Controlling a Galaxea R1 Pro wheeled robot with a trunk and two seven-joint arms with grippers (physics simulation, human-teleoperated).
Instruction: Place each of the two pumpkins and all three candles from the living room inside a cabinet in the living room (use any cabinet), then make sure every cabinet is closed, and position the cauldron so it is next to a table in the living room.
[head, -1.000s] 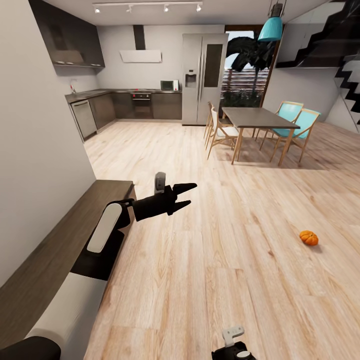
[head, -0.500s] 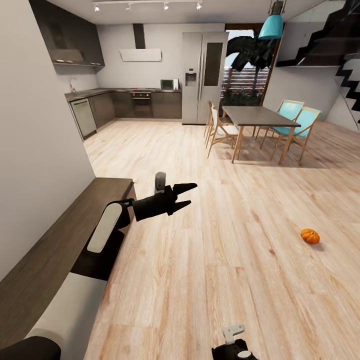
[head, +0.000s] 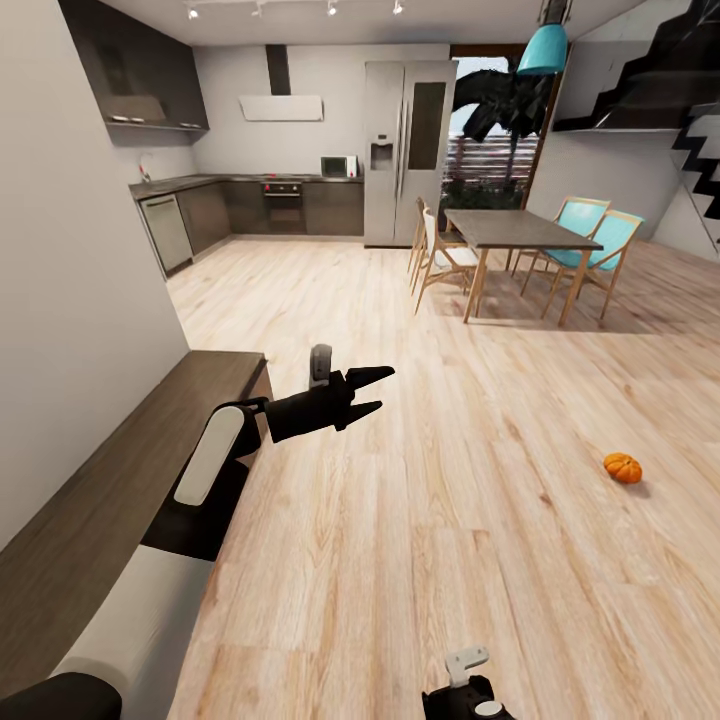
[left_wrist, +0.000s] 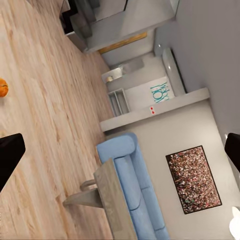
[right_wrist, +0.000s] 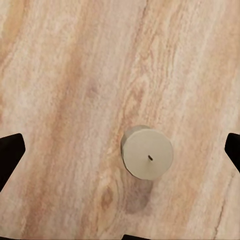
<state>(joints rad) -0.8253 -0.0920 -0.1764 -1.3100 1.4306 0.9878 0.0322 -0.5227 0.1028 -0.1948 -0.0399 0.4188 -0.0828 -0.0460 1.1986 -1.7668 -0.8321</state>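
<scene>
One pumpkin sits on floor far right; candle stands below right end effector, spread open for pickup. Left end effector open, empty, near cabinet.

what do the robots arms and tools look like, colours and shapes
The left arm is black with white shell panels and a small grey block near the wrist. Its left tool is black, with two tapered pointed fingers. The right tool is black with a white bracket.

Pale plank floor, grey kitchen beyond, dining table, blue sofa
</scene>
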